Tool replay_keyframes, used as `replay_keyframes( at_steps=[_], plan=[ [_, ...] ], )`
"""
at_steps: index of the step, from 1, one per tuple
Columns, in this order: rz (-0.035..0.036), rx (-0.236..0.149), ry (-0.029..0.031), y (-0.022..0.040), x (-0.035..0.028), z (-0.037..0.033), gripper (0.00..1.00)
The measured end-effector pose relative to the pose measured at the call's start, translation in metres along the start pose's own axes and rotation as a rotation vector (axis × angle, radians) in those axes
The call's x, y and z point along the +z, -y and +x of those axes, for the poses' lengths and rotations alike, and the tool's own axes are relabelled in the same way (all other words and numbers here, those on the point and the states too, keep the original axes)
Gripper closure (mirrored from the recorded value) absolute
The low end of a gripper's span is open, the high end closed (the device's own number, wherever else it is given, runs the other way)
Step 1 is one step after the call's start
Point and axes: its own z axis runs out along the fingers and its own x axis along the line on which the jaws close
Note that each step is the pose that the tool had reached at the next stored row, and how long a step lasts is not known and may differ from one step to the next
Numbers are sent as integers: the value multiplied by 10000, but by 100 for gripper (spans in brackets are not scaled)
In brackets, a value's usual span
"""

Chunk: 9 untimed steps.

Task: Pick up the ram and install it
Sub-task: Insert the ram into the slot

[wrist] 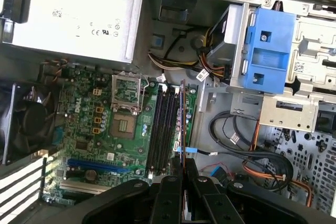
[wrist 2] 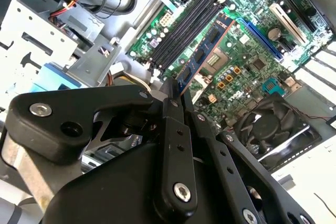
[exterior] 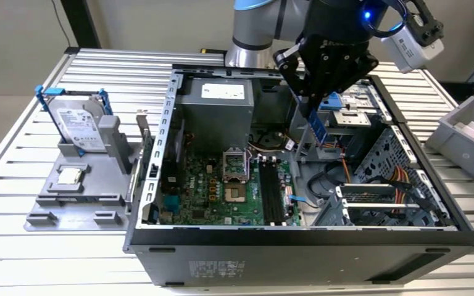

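Observation:
My gripper (exterior: 313,102) is shut on the ram (exterior: 317,129), a thin blue-green stick that hangs on edge inside the open computer case (exterior: 150,160). It is held above the black memory slots (exterior: 270,191) of the green motherboard. In the second wrist view the ram (wrist 2: 202,53) sticks out from the gripper (wrist 2: 176,95) toward the slots (wrist 2: 184,30). The first wrist view shows the ram (wrist: 182,124) edge-on. It runs parallel to the slots (wrist: 163,129), over the side of the bank nearest the drive cage, with the gripper (wrist: 184,182) behind it.
A silver power supply (exterior: 212,105), the processor socket (exterior: 235,179), a blue drive caddy (wrist: 268,51) and loose cables (exterior: 360,179) crowd the case. On the exterior view's left, a grey fixture (exterior: 72,197) carries a hard drive (exterior: 81,126) and a small silver chip (exterior: 68,177). A grey bin (exterior: 468,135) stands on the right.

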Motion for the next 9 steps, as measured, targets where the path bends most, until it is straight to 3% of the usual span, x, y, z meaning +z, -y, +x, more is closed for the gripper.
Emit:
replay_keyframes(
  at_steps=[7, 9],
  plan=[
    [13, 1, -2, 1, 34, 0, 100],
    [56, 1, -12, 1, 43, 0, 100]
  ],
)
